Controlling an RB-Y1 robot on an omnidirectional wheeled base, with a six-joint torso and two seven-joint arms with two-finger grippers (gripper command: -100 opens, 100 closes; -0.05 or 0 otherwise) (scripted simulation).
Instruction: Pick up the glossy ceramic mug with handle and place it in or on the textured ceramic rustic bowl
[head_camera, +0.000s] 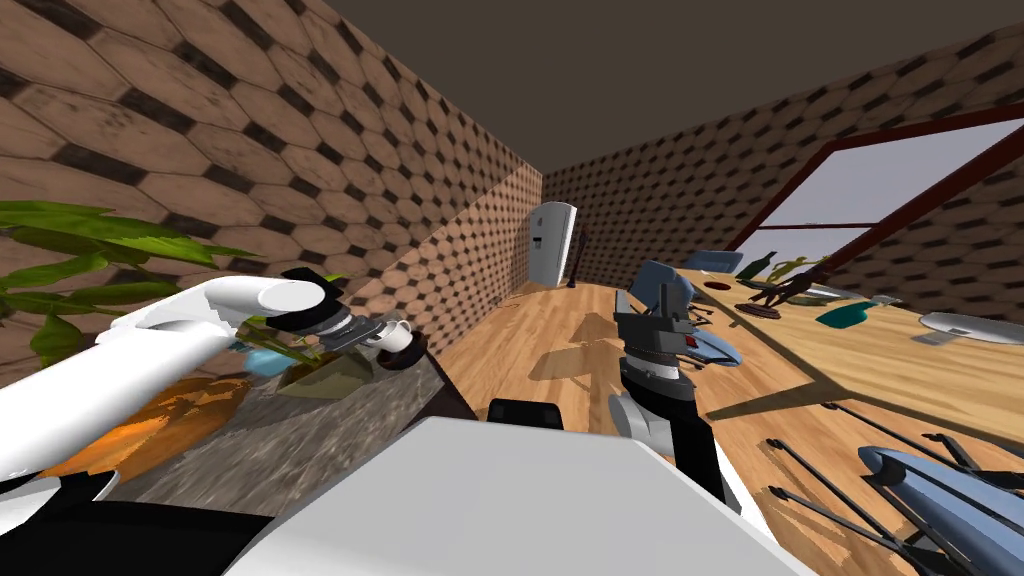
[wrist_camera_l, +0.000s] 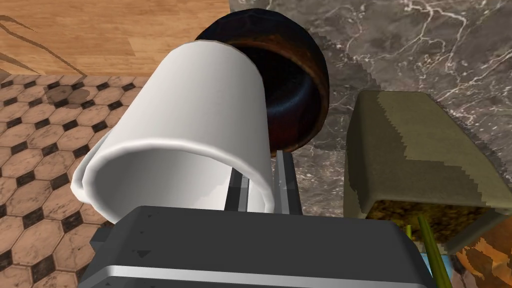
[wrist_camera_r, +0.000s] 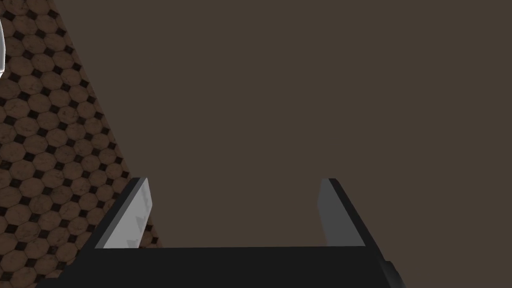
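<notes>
One olive planter (wrist_camera_l: 410, 150) sits just beside the dark bowl (wrist_camera_l: 300, 90) on the desk (wrist_camera_l: 425, 45); left gripper (wrist_camera_l: 262, 175) clamps white mug (wrist_camera_l: 200, 115) above bowl, right gripper (wrist_camera_r: 235, 200) spread wide.

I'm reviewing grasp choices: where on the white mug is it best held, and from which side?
By its wall at the rim, coming at the open mouth: the wall is thin enough to be pinched, one blade inside and one outside, and the round body is wide. The left hand holds the mug this way, tilted, close to the dark bowl.
</notes>
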